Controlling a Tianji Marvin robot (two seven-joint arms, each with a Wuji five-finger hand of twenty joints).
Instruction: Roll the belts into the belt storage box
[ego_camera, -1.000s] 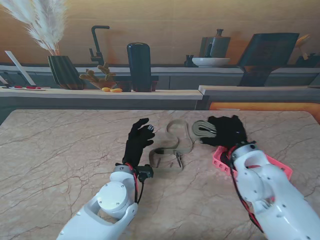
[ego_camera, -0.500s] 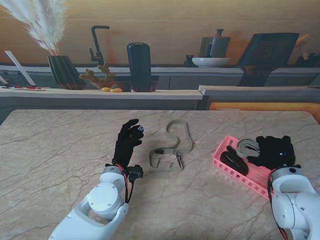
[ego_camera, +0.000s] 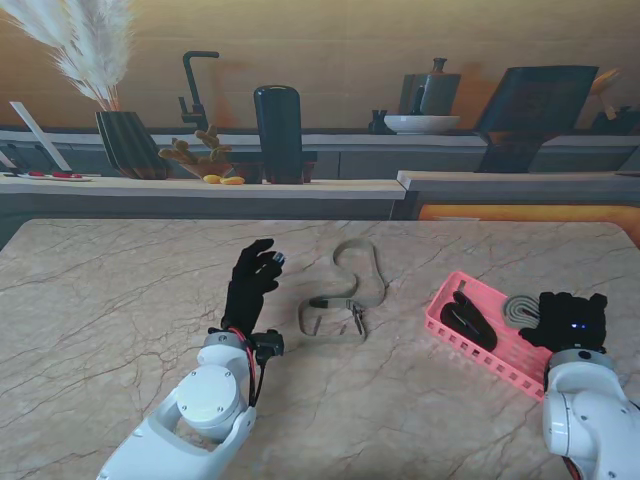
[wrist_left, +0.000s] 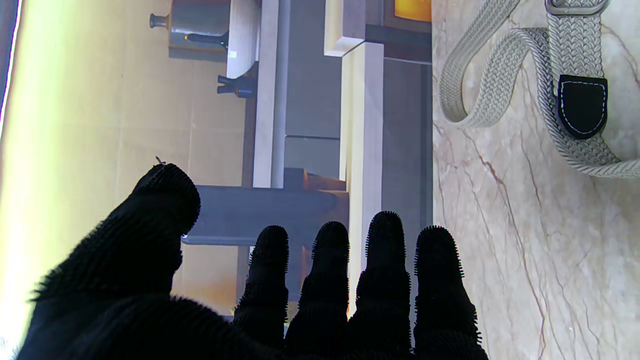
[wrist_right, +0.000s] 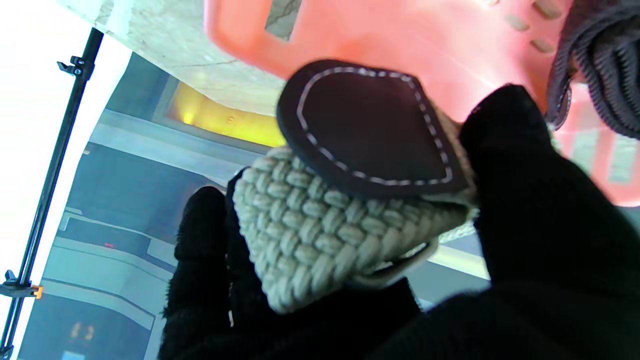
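Right hand (ego_camera: 570, 320) holds a rolled beige woven belt (ego_camera: 520, 309) over the pink belt storage box (ego_camera: 448, 325).
Its fingers (wrist_right: 525, 165) pinch the roll, just beside a dark rolled belt (ego_camera: 468, 321) lying in the box. The left hand (ego_camera: 250, 283) is spread, holding nothing, over the bench (ego_camera: 110, 300); the loose beige belt (ego_camera: 350, 295) lies flat just to its right.

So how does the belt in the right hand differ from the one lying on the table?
The belt in the right hand is rolled into a tight coil; the belt on the table lies unrolled in loose curves. The rolled one is gripped over the pink box; the loose one sits untouched beside the open left hand. Both are beige woven with dark tips.
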